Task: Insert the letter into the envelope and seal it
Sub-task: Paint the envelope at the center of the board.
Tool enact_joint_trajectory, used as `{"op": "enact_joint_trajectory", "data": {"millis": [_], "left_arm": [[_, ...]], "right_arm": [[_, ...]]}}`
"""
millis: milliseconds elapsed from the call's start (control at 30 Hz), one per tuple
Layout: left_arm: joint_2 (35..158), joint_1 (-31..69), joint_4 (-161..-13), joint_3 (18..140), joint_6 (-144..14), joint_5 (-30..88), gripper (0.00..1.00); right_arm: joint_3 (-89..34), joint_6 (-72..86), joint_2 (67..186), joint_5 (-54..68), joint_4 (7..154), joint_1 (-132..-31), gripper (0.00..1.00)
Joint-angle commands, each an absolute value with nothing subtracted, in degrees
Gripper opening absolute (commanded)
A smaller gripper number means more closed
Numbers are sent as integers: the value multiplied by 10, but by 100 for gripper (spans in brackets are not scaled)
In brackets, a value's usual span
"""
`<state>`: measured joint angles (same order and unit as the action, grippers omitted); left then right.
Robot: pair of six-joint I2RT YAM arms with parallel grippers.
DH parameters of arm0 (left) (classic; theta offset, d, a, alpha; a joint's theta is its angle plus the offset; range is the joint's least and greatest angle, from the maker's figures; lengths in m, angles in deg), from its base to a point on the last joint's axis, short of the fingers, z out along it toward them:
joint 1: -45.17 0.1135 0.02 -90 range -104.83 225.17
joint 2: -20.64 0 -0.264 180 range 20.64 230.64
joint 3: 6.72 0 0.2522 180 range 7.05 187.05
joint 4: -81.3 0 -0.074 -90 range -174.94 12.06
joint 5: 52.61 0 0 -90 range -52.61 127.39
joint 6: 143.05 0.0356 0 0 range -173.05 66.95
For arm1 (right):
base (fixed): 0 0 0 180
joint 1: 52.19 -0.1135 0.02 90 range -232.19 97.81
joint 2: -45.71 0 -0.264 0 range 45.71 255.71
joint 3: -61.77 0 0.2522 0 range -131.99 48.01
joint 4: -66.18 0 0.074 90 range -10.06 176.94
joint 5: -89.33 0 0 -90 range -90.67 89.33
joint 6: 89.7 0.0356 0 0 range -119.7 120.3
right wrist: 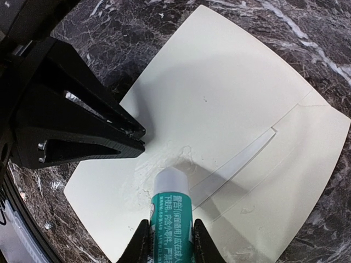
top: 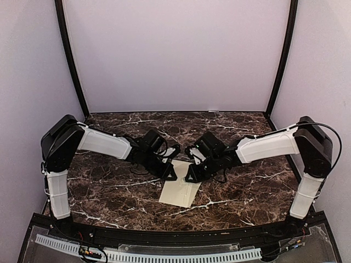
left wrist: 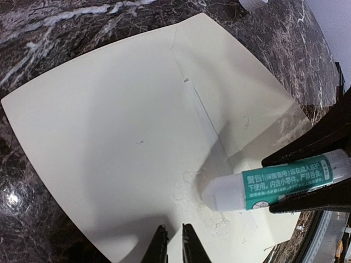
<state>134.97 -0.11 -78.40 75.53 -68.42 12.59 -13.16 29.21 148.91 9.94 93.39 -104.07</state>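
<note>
From above, the envelope (top: 181, 193) lies flat on the dark marble table (top: 109, 186), just below the middle of the frame. Both arms reach in from the sides and meet over its upper end, the left gripper (top: 171, 174) and right gripper (top: 191, 175) close beside each other. How their jaws stand cannot be told at this size.

In the left wrist view the envelope (left wrist: 120, 126) fills most of the frame as plain cream paper, with a raised paper edge running diagonally down its middle. At the bottom centre the left gripper (left wrist: 174, 244) has its fingers drawn almost together, with only a slit between them and nothing in it, tips down at the paper. At the lower right the right gripper (left wrist: 269, 185) is clamped on a glue stick (left wrist: 279, 183) (white body, teal label with printed characters). The stick's white tip touches the envelope, and a patch of wet glue (left wrist: 203, 205) glistens beside it.

In the right wrist view the right gripper (right wrist: 171, 227) at the bottom centre pinches the glue stick (right wrist: 171, 203) between both fingers, tip against the paper. From the left the left gripper (right wrist: 137, 141) comes in with its tips together, resting on the envelope (right wrist: 230, 93) just beside the glue tip. Marble shows around the envelope's edges.
</note>
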Motion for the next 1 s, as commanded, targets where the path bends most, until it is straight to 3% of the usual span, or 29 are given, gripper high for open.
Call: {"op": "enact_joint_trajectory", "data": {"millis": [0, 967], "left_arm": [[1360, -3, -751, 759, -679, 138, 10], [1360, -3, -743, 763, -679, 139, 9]], "right_arm": [[-116, 301, 1473, 116, 947, -1050, 6], [-115, 332, 1486, 175, 909, -1080, 6]]}}
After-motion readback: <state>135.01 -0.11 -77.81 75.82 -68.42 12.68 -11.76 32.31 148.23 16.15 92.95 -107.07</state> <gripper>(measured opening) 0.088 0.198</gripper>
